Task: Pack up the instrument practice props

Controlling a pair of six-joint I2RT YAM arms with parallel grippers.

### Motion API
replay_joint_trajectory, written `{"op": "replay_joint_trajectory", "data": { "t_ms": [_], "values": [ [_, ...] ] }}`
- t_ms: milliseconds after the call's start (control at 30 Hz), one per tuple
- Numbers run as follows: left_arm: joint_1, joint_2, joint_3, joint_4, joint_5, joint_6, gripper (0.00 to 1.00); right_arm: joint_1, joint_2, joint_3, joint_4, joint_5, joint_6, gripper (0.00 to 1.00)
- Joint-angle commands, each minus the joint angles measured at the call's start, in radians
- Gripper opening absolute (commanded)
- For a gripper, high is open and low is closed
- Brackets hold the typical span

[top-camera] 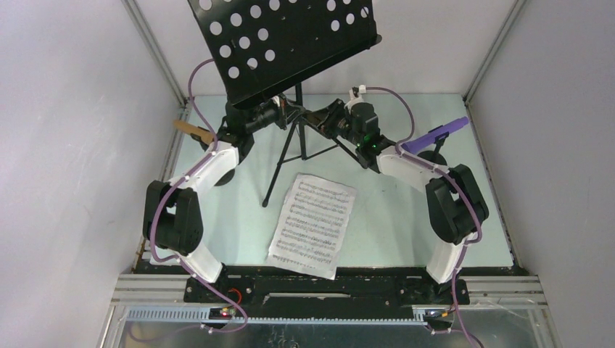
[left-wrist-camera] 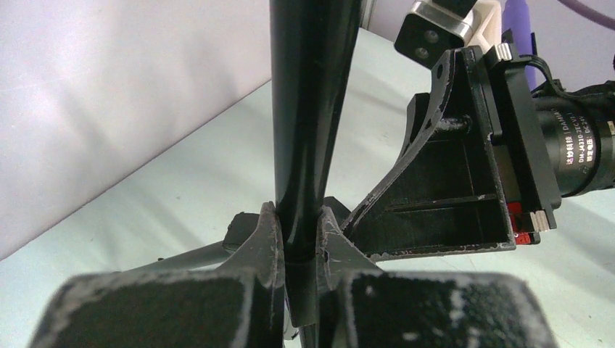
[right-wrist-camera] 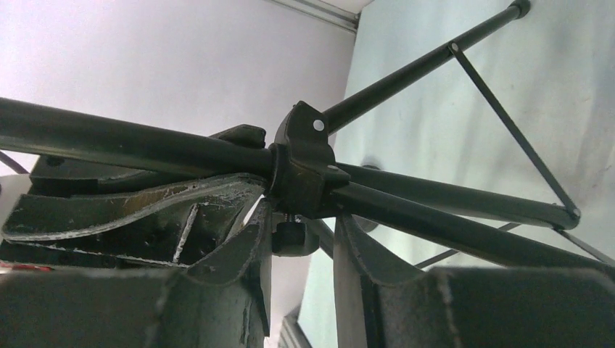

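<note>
Two arms reach in to the middle of the pale green table (top-camera: pixel 391 217), meeting at the black perforated metal music rack (top-camera: pixel 283 43), which stands upright on its thin black tripod legs (top-camera: pixel 279 170) toward the far edge. The left gripper (left-wrist-camera: pixel 299 246) is clamped on the stand's glossy black vertical pole (left-wrist-camera: pixel 308 109), its fingers pressed against both sides of the tube. The right gripper (right-wrist-camera: pixel 301 232) sits at the black plastic collar (right-wrist-camera: pixel 301 156) where the legs join. Its fingers stand apart on either side of a small black knob (right-wrist-camera: pixel 290 235) under that collar, with a gap showing between the knob and one finger. White sheet-music pages (top-camera: pixel 313 225) lie flat on the table in front of the stand, between the two arms. A purple toy microphone (top-camera: pixel 435 135) rests tilted near the right edge behind the right arm, and a tan toy microphone (top-camera: pixel 192 129) pokes out at the left edge beside the left arm.
</note>
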Motion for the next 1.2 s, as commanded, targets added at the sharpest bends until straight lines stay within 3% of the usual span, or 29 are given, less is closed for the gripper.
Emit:
{"op": "replay_joint_trajectory", "data": {
  "t_ms": [0, 367, 633, 767, 867, 1033, 1167],
  "values": [
    [-0.028, 0.015, 0.038, -0.069, 0.015, 0.056, 0.00, 0.051, -0.023, 0.041, -0.055, -0.112, -0.404, 0.00],
    [-0.029, 0.015, 0.041, -0.074, 0.020, 0.056, 0.00, 0.094, -0.045, 0.046, -0.111, -0.069, -0.594, 0.00],
    [-0.030, 0.015, 0.046, -0.079, 0.023, 0.058, 0.00, 0.153, -0.068, 0.074, -0.205, 0.065, -0.810, 0.00],
    [-0.030, 0.013, 0.047, -0.080, 0.024, 0.054, 0.00, 0.158, -0.077, 0.074, -0.221, 0.099, -0.827, 0.00],
    [-0.029, 0.013, 0.048, -0.079, 0.019, 0.048, 0.00, 0.144, -0.092, 0.073, -0.238, 0.136, -0.749, 0.00],
    [-0.025, 0.010, 0.048, -0.079, 0.027, 0.045, 0.03, 0.055, -0.134, 0.057, -0.268, 0.146, -0.440, 0.34],
    [-0.025, 0.010, 0.047, -0.083, 0.037, 0.055, 0.08, -0.011, -0.134, -0.026, -0.084, -0.006, -0.112, 0.47]
  ]
}}
